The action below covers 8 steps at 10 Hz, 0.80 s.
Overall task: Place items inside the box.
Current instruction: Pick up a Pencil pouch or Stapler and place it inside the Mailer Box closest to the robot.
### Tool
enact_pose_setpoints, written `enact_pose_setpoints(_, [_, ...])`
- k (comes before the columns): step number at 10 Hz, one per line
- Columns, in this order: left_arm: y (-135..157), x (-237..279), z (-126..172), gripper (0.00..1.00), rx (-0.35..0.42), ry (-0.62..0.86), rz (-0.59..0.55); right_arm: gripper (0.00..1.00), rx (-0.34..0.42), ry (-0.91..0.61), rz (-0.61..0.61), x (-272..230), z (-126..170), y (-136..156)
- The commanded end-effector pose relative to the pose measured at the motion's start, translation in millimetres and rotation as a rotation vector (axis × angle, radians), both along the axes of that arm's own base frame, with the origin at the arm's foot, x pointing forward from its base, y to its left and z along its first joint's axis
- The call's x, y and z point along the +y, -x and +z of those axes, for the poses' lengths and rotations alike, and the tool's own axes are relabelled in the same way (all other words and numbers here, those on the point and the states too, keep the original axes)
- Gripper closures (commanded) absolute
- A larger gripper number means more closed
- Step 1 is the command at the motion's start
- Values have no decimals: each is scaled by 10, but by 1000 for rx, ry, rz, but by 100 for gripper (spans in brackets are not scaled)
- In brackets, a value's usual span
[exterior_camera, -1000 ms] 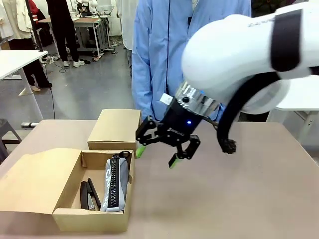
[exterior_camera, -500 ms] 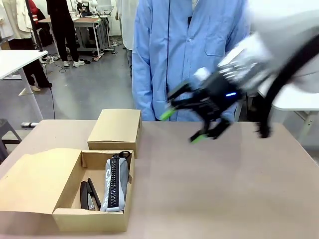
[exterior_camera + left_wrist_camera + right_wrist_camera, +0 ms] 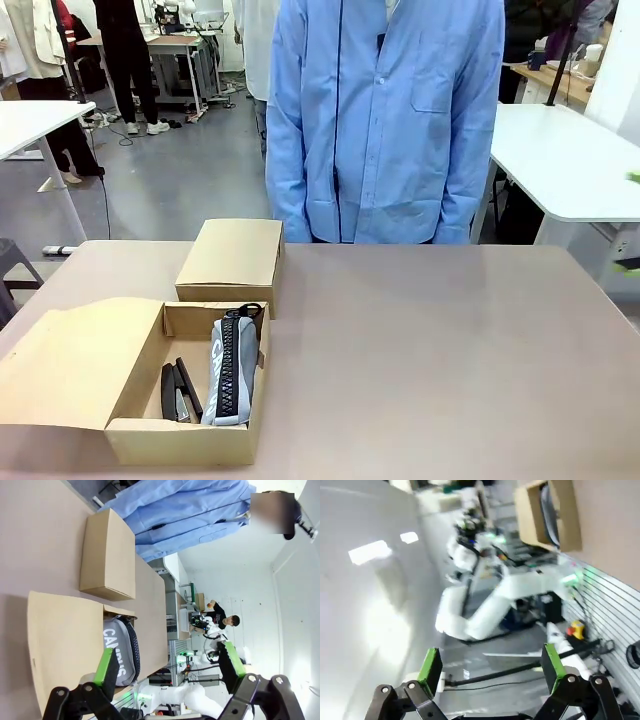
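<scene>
Front view: the open brown cardboard box (image 3: pixel 150 395) sits at the near left of the tan tabletop (image 3: pixel 430 350), flap folded out to the left. Inside lie the grey zip pencil case lettered "CAMPUS" (image 3: pixel 232 370) against the right wall and a black stapler (image 3: pixel 175 390) just beside it on the left. A closed brown cardboard box (image 3: pixel 232 257) stands just behind, touching or nearly touching. A person in a light blue shirt (image 3: pixel 385 120) stands at the far edge.

Change: a second ago the right arm hung over the middle of the tabletop beside the box; now it has swung away right, with just a blurred green tip at the right edge. Right claw (image 3: pixel 490 672) in its wrist view is spread wide, empty, aimed off the tabletop. Left claw (image 3: pixel 167 662) is also spread wide, empty, pointing nearly level out past the pencil case.

Likely a drop-off just finished; no loose items left on the tabletop, so the task looks near done.
</scene>
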<state>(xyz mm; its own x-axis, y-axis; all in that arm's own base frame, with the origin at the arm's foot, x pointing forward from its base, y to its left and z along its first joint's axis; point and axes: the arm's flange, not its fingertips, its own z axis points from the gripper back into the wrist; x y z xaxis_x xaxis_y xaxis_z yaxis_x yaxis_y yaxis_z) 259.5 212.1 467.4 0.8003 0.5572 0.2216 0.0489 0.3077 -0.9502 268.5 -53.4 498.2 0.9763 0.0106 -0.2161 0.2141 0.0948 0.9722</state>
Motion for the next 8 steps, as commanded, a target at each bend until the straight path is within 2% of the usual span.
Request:
enact_pose_setpoints(1, [2, -9, 9, 0, -26, 8, -1, 0, 93, -92, -91, 76, -914, 251])
enact_pose_setpoints(2, [2, -9, 9, 0, -26, 8, -1, 0, 99, -104, -106, 96, -1007, 234])
enact_pose_setpoints(3, [2, -9, 9, 0, -26, 8, -1, 0, 151, -2, -161, 238, -975, 96])
enact_pose_setpoints(4, [2, -9, 9, 0, -26, 8, -1, 0, 108, -97, -111, -508, -624, -81])
enact_pose_setpoints(8, [2, -9, 9, 0, -26, 8, -1, 0, 108, -97, -111, -508, -624, -81])
